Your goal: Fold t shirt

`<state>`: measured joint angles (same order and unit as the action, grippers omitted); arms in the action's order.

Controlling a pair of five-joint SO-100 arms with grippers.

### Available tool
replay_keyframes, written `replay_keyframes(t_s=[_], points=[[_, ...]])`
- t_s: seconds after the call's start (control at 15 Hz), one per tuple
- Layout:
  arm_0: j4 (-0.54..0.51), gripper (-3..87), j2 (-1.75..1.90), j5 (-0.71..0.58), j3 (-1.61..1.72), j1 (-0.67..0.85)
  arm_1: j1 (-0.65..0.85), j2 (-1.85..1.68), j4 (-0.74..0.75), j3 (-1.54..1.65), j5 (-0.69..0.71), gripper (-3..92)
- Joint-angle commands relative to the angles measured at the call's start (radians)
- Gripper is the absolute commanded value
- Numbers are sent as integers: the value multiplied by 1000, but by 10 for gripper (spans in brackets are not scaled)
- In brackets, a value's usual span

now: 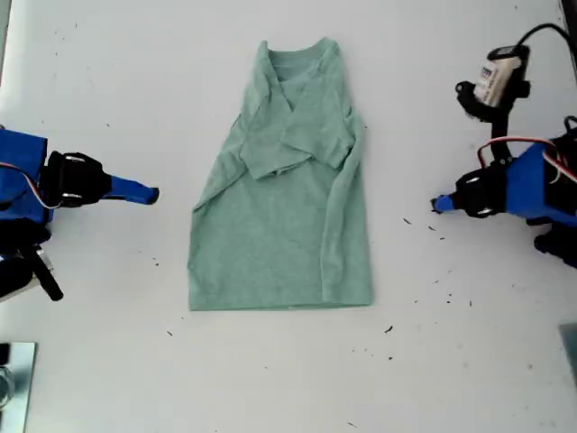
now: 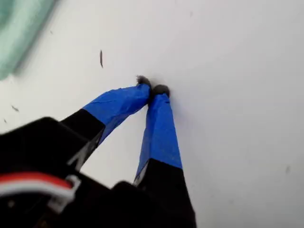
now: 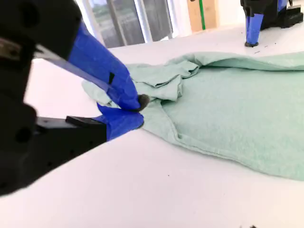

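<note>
Exterior view first: the t shirt (image 1: 279, 234) lies flat in the middle of the white table (image 1: 90, 361), collar at 12 o'clock and hem at 6. Both sleeves are folded in and cross over the chest, but it's still a broad panel, widest at the hem. My second gripper (image 1: 153, 194) sits at the shirt's 9 o'clock, close to the edge but not touching. My first gripper (image 1: 435, 206) is at 3 o'clock, a bit further off.

First wrist view: my first gripper (image 2: 153, 88) has its blue-taped tips pressed together with nothing between them, over bare table. Only a blurry corner of the shirt (image 2: 19, 28) shows.

Second wrist view: my second gripper (image 3: 137, 109) looks closed too, tips together and empty as far as I can tell. The shirt (image 3: 237, 118) is right behind it, folded sleeve layers bunched up.

Handling guess: thin, light, floppy knit that won't hold a shape, and it'll probably drag and wrinkle if pulled by one corner. I'd pinch both hem corners at 6 o'clock, catching every layer, and lift them together toward the collar.
</note>
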<state>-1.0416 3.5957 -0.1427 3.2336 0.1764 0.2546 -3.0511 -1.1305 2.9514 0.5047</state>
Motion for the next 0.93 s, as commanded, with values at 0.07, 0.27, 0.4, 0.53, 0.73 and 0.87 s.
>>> replay_keyframes(t_s=[0.07,0.27,0.4,0.53,0.73,0.87], points=[[54,-3,-91,120,-75,-32,109,-354,-164,121,43,22],[-23,-3,-719,307,-572,-164,109,-408,-196,138,20,22],[-212,-3,-1117,325,-1008,-225,112,-408,-195,140,21,22],[-459,-3,-1496,311,-1511,-290,112,-411,-195,143,21,22],[-485,244,-1718,250,-1723,-305,109,-413,-193,143,21,22],[-459,280,-1773,233,-1678,-293,106,-417,-193,144,21,22]])
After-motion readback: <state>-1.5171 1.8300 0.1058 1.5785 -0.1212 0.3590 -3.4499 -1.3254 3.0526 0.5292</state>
